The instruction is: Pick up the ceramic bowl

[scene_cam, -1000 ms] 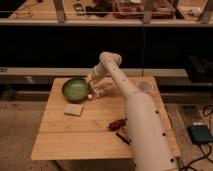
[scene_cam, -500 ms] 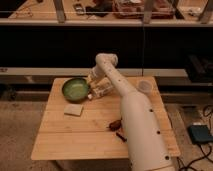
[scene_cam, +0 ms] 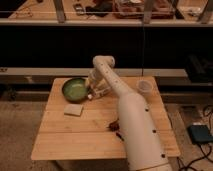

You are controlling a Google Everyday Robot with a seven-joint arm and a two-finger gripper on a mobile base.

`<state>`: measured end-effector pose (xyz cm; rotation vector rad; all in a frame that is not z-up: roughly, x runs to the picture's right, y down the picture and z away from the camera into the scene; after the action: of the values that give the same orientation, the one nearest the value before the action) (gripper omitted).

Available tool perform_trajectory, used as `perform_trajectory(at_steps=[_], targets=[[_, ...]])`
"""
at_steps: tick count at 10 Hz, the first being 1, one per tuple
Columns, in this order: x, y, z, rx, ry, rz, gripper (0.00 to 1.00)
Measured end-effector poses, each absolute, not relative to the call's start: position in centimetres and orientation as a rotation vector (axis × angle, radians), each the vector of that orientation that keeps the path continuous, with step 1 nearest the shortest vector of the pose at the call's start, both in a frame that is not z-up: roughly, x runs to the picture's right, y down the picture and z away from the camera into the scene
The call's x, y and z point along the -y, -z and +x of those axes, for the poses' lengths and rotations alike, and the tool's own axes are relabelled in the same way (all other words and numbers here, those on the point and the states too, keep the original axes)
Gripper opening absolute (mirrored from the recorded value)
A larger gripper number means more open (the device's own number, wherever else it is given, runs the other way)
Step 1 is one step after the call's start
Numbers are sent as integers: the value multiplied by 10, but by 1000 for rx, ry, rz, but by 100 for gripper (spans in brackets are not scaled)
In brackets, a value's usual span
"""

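Nearest to me, the white arm (scene_cam: 135, 130) rises from the lower right of the view and stretches away across the wooden table (scene_cam: 65, 140). Tucked against its left flank on the tabletop lies a small dark reddish object (scene_cam: 113, 126) that I cannot identify. A little farther in, on the left half of the table, sits a pale flat square (scene_cam: 73, 109), lying by itself. Just beyond that is the ceramic bowl (scene_cam: 74, 89), upright near the table's far left corner, its green inside facing up. The gripper (scene_cam: 93, 93) hangs off the bent wrist right beside the bowl's right rim, low over the table; I cannot tell whether it is open or closed, or whether it touches the rim. Off to the right, near the far edge, stands a small pale translucent cup (scene_cam: 144, 88), well apart from the bowl. Behind the table runs a dark shelf unit (scene_cam: 60, 45).
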<state>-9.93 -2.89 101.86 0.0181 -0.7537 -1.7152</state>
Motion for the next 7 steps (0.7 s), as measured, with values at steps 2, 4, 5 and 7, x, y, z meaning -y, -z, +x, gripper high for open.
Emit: perform_trajectory(at_steps=[2,4,5,7], targets=[[19,-1023,-108,779,1717,3,48],[17,-1026,-107,782,1714,-8,38],[16,-1027,-106,785,1713,-15,26],[14,-1029,-108,789,1711,-25,10]])
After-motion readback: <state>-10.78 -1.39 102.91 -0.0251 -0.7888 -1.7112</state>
